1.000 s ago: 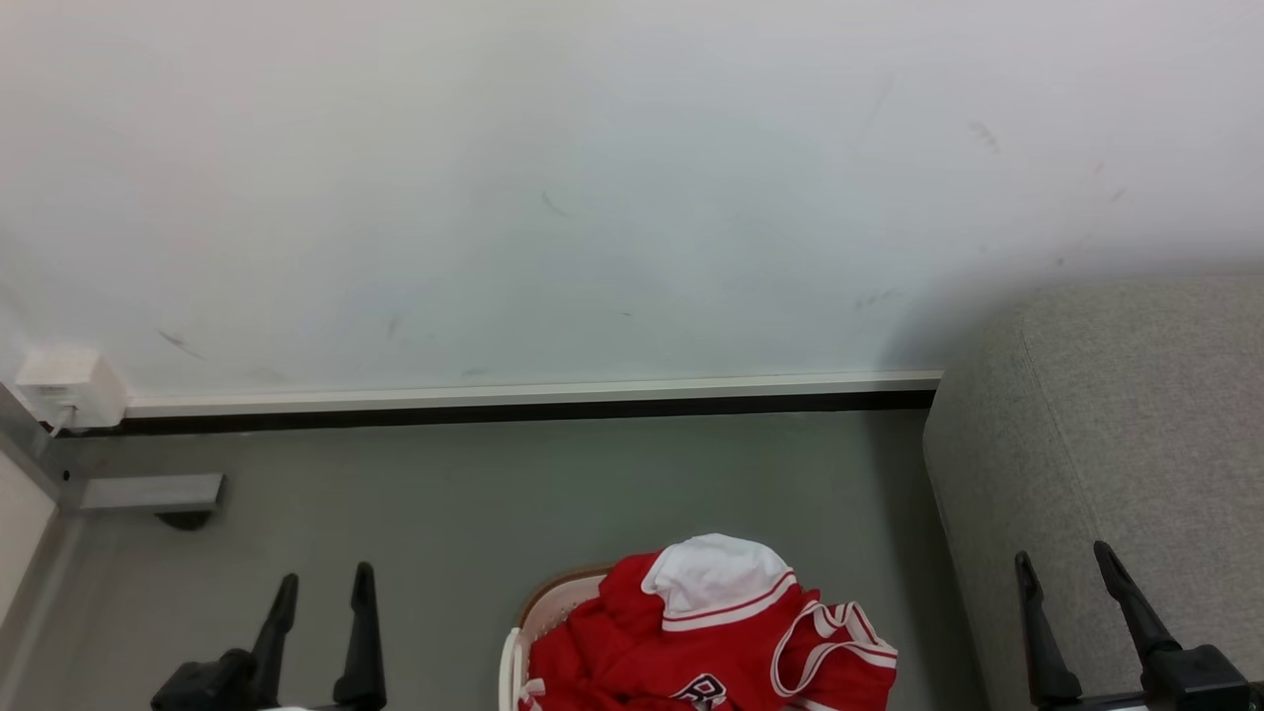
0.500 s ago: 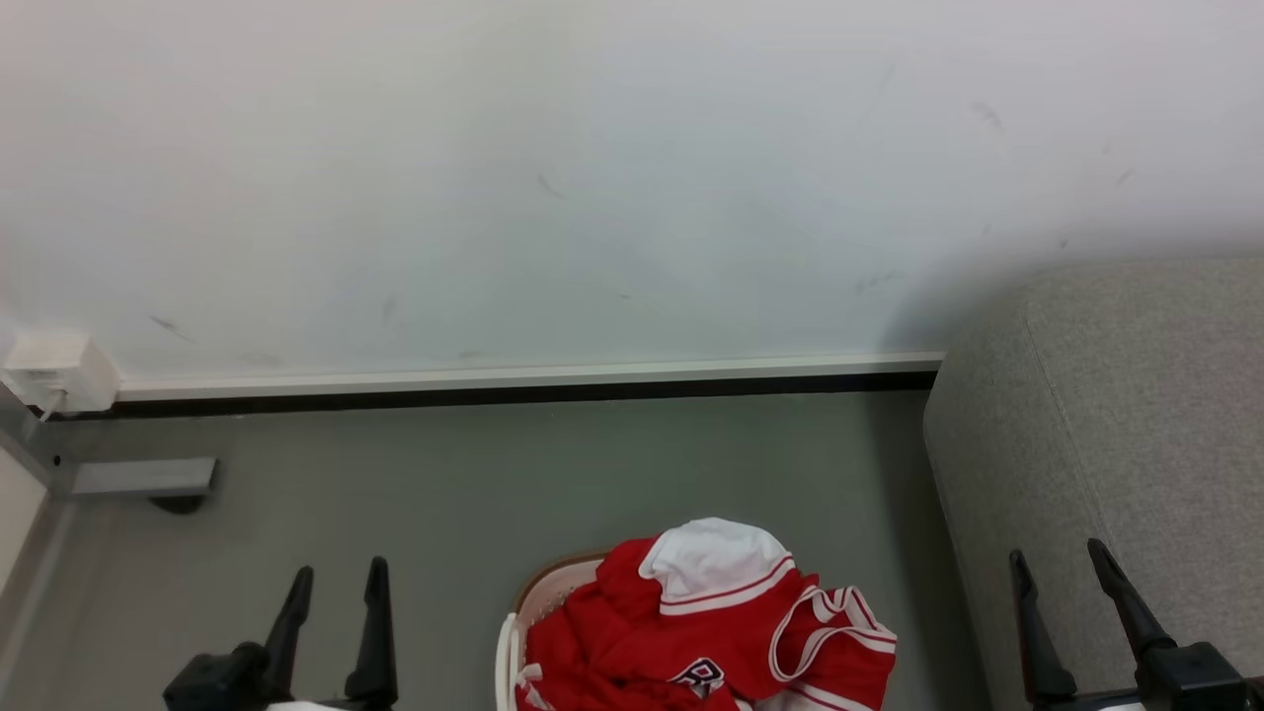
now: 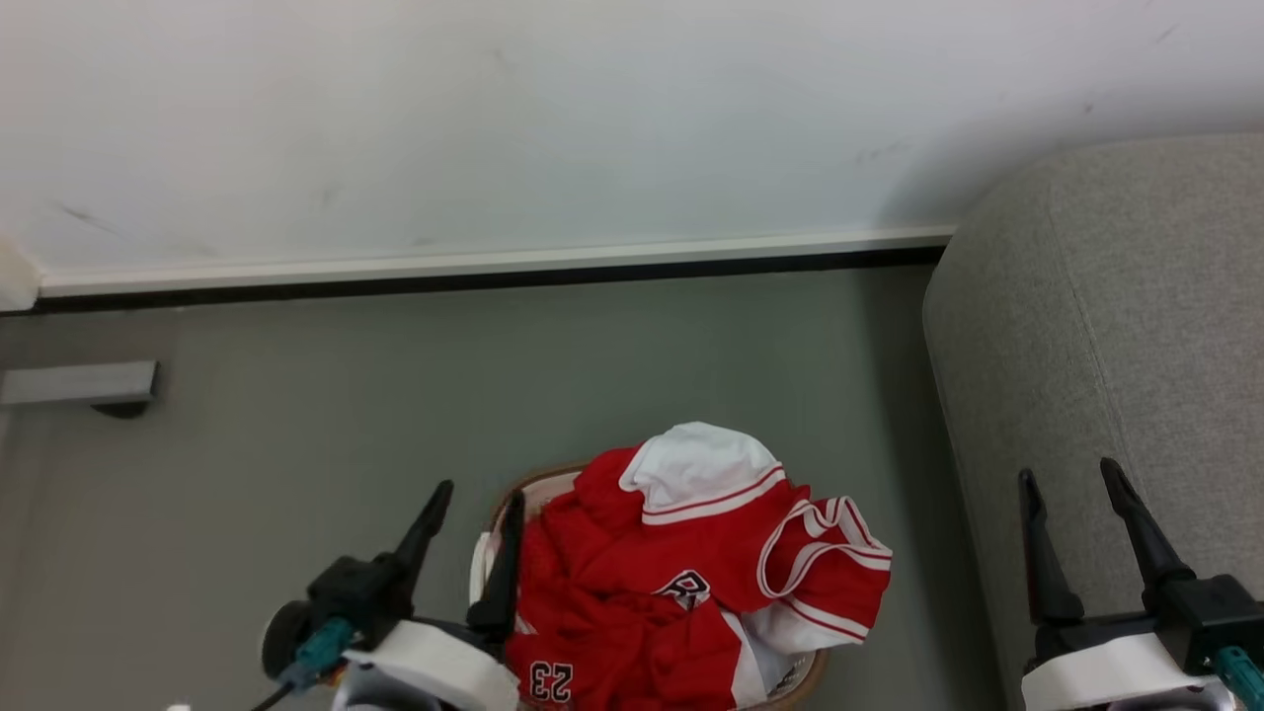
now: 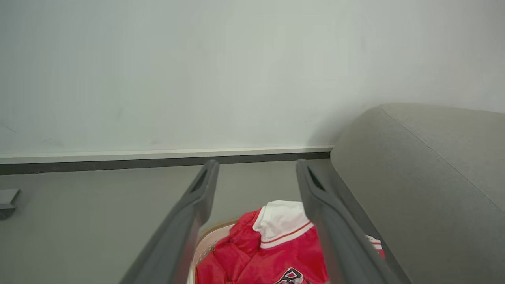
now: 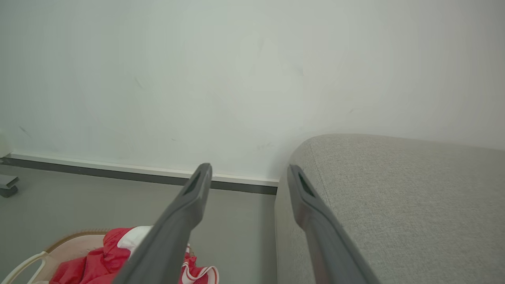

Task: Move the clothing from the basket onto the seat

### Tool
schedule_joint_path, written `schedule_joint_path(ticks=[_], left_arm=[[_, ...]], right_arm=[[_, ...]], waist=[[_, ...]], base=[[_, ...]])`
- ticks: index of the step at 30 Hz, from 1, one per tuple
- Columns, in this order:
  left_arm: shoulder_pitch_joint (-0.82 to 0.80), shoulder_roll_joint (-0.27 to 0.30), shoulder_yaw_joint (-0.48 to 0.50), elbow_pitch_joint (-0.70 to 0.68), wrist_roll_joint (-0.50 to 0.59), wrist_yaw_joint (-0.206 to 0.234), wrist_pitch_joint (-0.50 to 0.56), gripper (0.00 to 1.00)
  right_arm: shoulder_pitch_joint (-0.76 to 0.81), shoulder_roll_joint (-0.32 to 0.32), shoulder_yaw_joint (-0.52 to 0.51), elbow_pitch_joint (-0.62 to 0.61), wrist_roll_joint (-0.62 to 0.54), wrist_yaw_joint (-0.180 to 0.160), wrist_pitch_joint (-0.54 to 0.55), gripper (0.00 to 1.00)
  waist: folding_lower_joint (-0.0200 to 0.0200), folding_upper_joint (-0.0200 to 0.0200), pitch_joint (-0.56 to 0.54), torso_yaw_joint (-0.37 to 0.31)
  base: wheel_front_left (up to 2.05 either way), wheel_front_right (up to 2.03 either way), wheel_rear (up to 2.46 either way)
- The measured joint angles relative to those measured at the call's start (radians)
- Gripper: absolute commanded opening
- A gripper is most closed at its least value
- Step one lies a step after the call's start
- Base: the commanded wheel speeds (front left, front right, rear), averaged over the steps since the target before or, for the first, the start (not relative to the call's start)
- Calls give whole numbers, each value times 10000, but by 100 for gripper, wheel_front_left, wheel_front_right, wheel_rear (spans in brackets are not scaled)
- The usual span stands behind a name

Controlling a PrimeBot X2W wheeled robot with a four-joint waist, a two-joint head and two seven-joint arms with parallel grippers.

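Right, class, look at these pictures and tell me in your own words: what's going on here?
A two-armed robot is about to move red clothing from a white basket onto the grey sofa at its right. The clothing lies heaped in the basket. The left end effector hangs open at the basket's left rim, holding nothing. The right end effector is open too, by the sofa's side. No garment is grasped yet.
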Motion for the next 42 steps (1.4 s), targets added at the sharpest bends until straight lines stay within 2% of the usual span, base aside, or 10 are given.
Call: schedule_joint_path(ticks=[4,13,19,26,31,42], left_arm=[[-608,140,-943,650,359,-42,-2,100],[-2205,838,-3429,2706,339,-84,0,100],[-3404,945,-4734,4008,341,-84,52,100],[-4728,999,-6314,5160,397,-84,629,100],[-5374,1074,-7108,5862,301,-84,974,100],[-6706,1166,-8061,6951,-144,-84,1304,100]], right_arm=[[-333,-4,75,-21,100,0,0,100],[-871,-2,240,-249,339,0,0,100],[-1270,-4,236,-489,614,0,0,100],[-1839,-8,299,-978,815,0,-2,100],[-2148,-6,397,-1135,1041,0,-2,100],[-2719,-8,483,-1701,1313,0,0,100]], waist=[[0,0,505,-77],[1,0,1495,-286],[0,0,2246,-417],[0,0,3340,-590],[0,0,4081,-726],[0,0,5395,-1073]], base=[[0,0,0],[0,0,0],[0,0,0],[0,0,0],[0,0,0],[0,0,0]])
